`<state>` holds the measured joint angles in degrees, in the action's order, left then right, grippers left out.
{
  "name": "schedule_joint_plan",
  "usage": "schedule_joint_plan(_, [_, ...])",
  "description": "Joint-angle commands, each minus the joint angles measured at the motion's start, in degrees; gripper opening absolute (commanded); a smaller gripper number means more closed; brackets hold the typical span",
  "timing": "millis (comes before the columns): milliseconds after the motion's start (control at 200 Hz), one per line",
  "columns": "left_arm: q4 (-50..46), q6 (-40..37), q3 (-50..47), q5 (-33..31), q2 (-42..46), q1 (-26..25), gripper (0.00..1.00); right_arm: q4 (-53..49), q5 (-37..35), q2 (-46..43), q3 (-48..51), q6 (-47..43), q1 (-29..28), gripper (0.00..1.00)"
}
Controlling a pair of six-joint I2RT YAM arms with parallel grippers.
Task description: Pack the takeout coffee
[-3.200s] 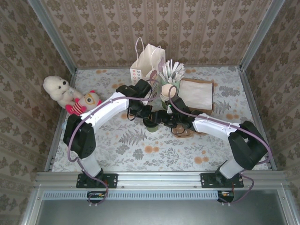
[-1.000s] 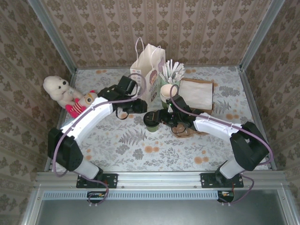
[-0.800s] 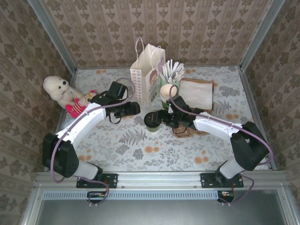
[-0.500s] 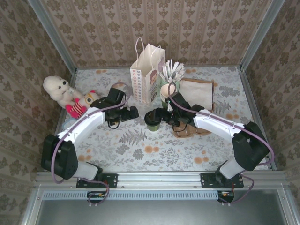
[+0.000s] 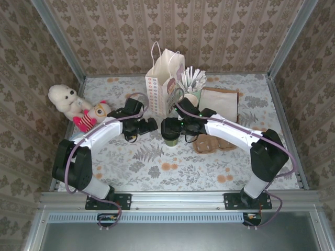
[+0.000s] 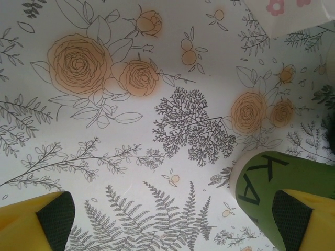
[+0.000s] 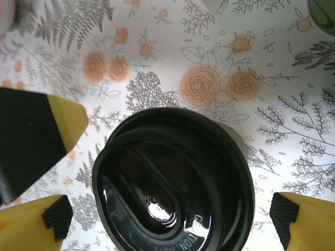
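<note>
Right wrist view: right gripper (image 7: 171,218) is hovering wide open directly above the upright coffee cup (image 7: 172,178), jaws straddling it either side.

White plush (image 5: 64,98) beside red doll (image 5: 97,112) at left; paper bag (image 5: 163,78) upright at back; straws (image 5: 192,79) beside it

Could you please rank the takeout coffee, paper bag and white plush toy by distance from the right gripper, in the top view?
1. takeout coffee, just under the right gripper.
2. paper bag, behind it.
3. white plush toy, far left.
</note>
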<state>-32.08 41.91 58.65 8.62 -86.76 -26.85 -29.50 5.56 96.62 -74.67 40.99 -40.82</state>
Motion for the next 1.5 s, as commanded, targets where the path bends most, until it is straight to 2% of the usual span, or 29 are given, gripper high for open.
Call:
schedule_joint_plan(0, [2.3, 1.6, -0.9, 1.0, -1.5, 0.2, 1.00, -6.8, -4.4, 2.0, -3.4, -2.2, -0.9, 1.00])
schedule_joint_plan(260, [2.4, 1.3, -1.8, 1.1, -2.0, 0.1, 1.00, -8.4, -4.0, 5.2, -5.7, -2.6, -1.5, 0.99])
schedule_joint_plan(365, [2.6, 1.1, -2.1, 1.2, -2.1, 0.1, 1.00, -8.4, -3.8, 6.1, -6.3, -2.5, -1.5, 0.87])
schedule_joint_plan(435, [2.7, 1.1, -2.1, 1.5, -2.3, 0.0, 1.00, -9.5, -4.1, 7.1, -6.8, -2.5, -1.5, 0.84])
schedule_joint_plan(560, [3.2, 1.0, -1.9, 2.5, -2.9, 0.0, 1.00, -10.1, -4.5, 7.9, -6.2, -2.3, -1.8, 0.86])
schedule_joint_plan(710, [3.0, 0.8, -1.5, 3.0, -3.6, -0.3, 1.00, -8.1, -2.7, 6.9, -4.8, -2.5, -2.1, 0.95])
schedule_joint_plan(830, [3.2, 0.9, -1.2, 3.0, -3.8, -0.5, 1.00, -7.1, -2.4, 6.0, -5.1, -2.4, -2.0, 0.96])
schedule_joint_plan(930, [3.0, 0.8, -0.8, 3.0, -3.9, -0.6, 1.00, -6.4, -2.5, 5.9, -5.4, -2.2, -2.0, 0.95])
schedule_joint_plan(1100, [2.9, 0.8, -0.6, 3.0, -4.6, -1.1, 1.00, -5.1, -2.2, 7.5, -3.7, -2.1, -2.1, 0.87])
schedule_joint_plan(1340, [4.0, 1.5, -2.0, 3.4, -6.2, -2.1, 1.00, -3.9, -1.4, 11.0, 1.5, -1.1, -2.1, 0.88])
schedule_joint_plan(1495, [4.0, 1.9, -2.0, 3.5, -7.0, -2.9, 1.00, -1.8, 0.7, 9.4, 3.3, -1.6, -2.1, 0.85])
